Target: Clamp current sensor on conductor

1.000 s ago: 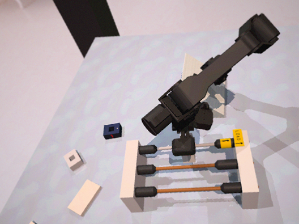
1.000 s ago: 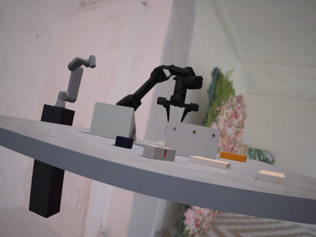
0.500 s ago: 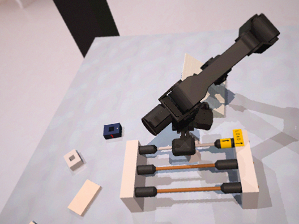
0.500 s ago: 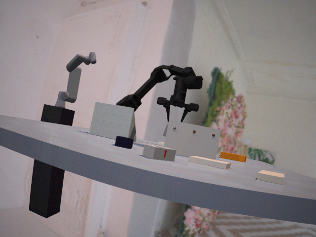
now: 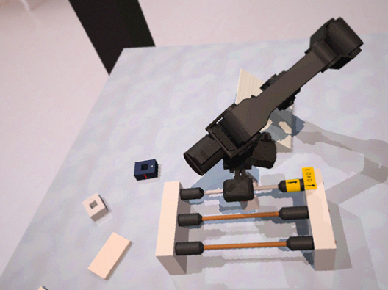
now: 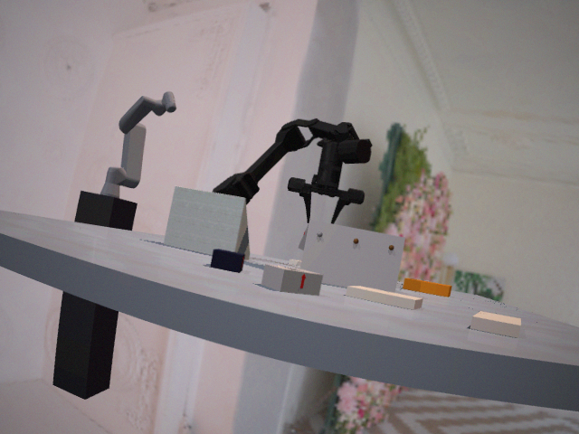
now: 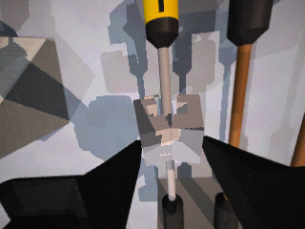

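The pale current sensor [image 7: 190, 119] [image 5: 250, 204] sits around the bare part of the LOAD conductor [image 7: 164, 72] [image 5: 264, 187], its two halves on either side of it. The yellow LOAD marker [image 5: 309, 178] stands at the conductor's right end in the top view. My gripper [image 7: 171, 142] [image 6: 320, 222] points down from above and is open above the sensor, not yet gripping it. The exterior view shows only a sliver of the sensor beside the rack. I cannot make out the sensor's arrow direction or its latch.
The rack's end walls [image 5: 318, 214] [image 6: 355, 266] carry two copper conductors beside the LOAD one. A navy block [image 5: 146, 169] [image 6: 227, 259], a pale block with a hole [image 5: 99, 208] and pale slabs [image 5: 109, 255] lie left in the top view. A pale box [image 6: 205, 219] stands near the arm.
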Controlling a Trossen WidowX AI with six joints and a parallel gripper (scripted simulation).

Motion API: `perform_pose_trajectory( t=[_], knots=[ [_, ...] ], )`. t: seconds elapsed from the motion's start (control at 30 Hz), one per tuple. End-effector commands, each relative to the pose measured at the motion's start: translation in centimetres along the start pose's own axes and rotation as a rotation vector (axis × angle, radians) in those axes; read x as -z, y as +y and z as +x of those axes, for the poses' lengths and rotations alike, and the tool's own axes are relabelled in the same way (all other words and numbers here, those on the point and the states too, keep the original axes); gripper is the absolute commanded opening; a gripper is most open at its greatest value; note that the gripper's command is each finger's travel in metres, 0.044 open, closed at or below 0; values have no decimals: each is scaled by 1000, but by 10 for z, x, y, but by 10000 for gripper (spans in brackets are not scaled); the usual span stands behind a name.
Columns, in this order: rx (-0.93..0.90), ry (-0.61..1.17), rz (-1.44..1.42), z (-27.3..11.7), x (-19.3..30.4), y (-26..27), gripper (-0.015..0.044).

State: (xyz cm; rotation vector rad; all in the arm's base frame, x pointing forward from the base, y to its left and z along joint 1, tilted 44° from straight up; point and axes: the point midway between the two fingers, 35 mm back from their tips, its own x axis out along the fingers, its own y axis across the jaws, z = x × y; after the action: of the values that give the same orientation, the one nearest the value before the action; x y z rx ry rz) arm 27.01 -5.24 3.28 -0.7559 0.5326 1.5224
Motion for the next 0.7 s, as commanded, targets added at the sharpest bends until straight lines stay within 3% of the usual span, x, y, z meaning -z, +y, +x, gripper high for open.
perform_pose_trajectory(
  t=[0.0, 0.5, 0.67],
  knots=[
    [0, 1, -2, -1, 0, 0, 53],
    [0, 1, -2, -1, 0, 0, 440],
    [0, 1, -2, -1, 0, 0, 440]
  ],
)
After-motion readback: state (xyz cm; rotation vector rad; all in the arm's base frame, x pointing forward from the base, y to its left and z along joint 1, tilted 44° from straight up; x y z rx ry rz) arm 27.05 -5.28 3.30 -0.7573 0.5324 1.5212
